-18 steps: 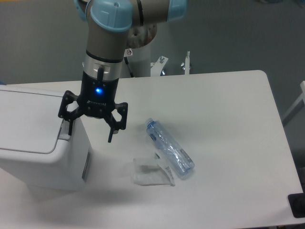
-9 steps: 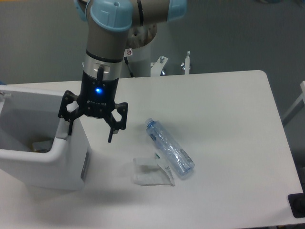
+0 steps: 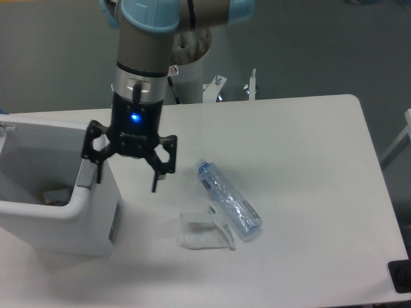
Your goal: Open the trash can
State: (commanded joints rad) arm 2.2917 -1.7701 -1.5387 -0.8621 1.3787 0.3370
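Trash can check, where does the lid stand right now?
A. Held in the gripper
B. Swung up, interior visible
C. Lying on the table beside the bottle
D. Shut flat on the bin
B. The trash can shows its open interior with something lying at the bottom, and its lid stands up at the back; the gripper hangs open at the bin's right rim, holding nothing.

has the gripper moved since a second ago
Yes. The gripper has shifted slightly up, judged against the trash can; its fingers stay spread beside the can's rim.
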